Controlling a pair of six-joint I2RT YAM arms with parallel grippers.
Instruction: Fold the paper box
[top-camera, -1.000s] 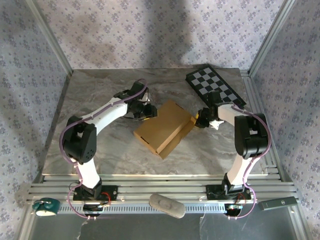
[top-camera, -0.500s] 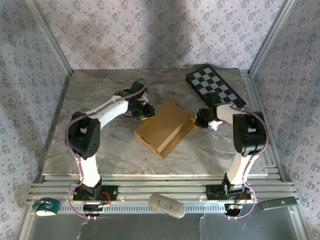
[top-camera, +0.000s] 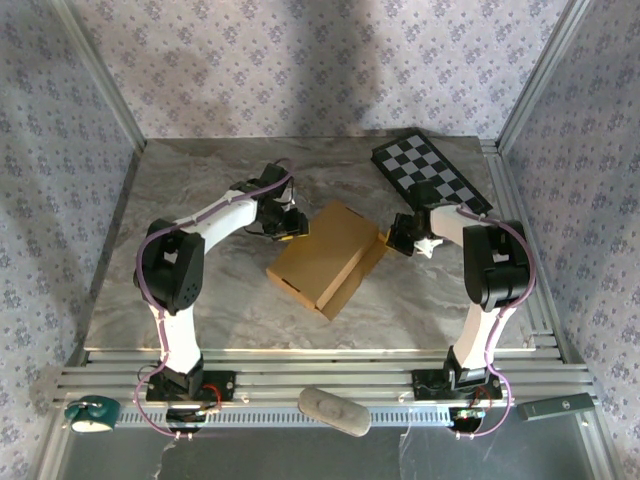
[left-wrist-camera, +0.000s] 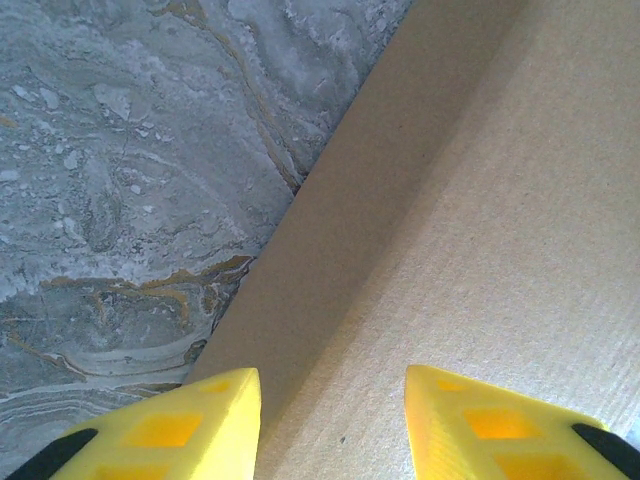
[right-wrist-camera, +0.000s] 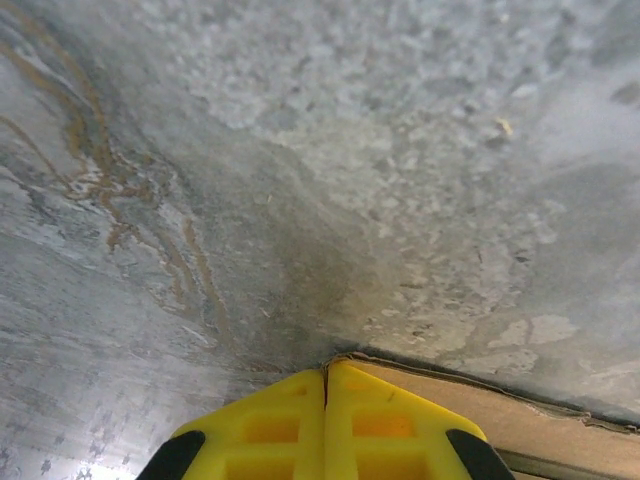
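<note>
The box (top-camera: 322, 255) is found in the middle of the table (top-camera: 200, 190), already formed into a shallow mailer, though a flap (top-camera: 352, 283) jutting along its right side is judged not yet tucked in. The left gripper (left-wrist-camera: 330, 390) is held parted over the box's far-left edge with nothing clamped. The right gripper (right-wrist-camera: 325, 378) is closed on the flap's edge.
</note>
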